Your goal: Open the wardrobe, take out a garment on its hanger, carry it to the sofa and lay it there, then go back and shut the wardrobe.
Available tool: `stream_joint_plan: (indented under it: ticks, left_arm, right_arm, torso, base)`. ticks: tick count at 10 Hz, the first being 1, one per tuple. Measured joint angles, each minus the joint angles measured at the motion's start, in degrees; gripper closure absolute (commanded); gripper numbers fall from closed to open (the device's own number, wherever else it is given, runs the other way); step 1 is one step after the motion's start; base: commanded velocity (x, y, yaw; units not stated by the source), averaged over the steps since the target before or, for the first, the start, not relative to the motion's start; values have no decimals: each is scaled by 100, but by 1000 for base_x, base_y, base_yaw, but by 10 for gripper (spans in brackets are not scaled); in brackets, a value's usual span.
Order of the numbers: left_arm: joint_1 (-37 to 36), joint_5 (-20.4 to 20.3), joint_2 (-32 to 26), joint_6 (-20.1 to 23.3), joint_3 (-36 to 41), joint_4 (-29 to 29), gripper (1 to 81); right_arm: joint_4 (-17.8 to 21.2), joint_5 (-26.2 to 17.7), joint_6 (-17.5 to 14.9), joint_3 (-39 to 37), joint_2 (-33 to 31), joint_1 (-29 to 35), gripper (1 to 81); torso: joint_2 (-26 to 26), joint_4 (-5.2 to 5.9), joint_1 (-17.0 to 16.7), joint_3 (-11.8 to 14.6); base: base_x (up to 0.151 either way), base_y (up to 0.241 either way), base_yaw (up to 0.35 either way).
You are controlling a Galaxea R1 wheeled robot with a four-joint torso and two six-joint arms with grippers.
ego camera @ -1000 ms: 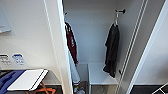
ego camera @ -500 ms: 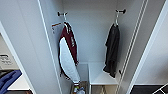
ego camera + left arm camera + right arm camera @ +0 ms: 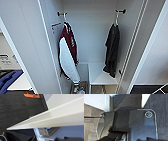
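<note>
Wardrobe: white, both doors swung open, interior in full sight from the head view. Left door panel wide at the picture's left; right door edge slanting down the right.

Garment: black, limp, sleeves hanging; suspended inside the wardrobe on its right side, lower hem just above the white inner shelf.

Hanger: pale, hooked on a dark peg high on the right inner wall, carrying the black garment.

Second garment: dark red and white, hung from a matching peg on the left inner wall; well apart from the black one.

Small items: on the wardrobe's bottom, too blurred to identify.

Blue fabric: at lower left, outside the wardrobe, beside a white surface.

Left wrist view: white door panel edge-on across dark carpet; orange object on the carpet; patterned basket-like item beneath.

Right wrist view: dark carpet, white panels beyond.

End effectors: both released.
</note>
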Motion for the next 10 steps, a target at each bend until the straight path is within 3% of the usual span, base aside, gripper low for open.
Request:
stream_joint_plan:
  ticks: [5, 7, 10]
  left_arm:
    - [0, 68, -99, 113, -71, 204, 10]
    - [151, 419, -102, 152, -71, 1331, 10]
    - [402, 741, -102, 180, -71, 3740, 10]
  right_arm:
    - [-2, -2, 0, 0, 0, 0, 10]
    - [-2, -5, 0, 0, 0, 0, 10]
    - [-2, -5, 0, -7, 2, 2, 10]
  torso:
    - [2, 0, -2, 0]
    - [0, 0, -2, 0]
    - [0, 0, -2, 0]
  base:
    - [0, 0, 0]
    - [0, 0, 0]
    - [0, 0, 0]
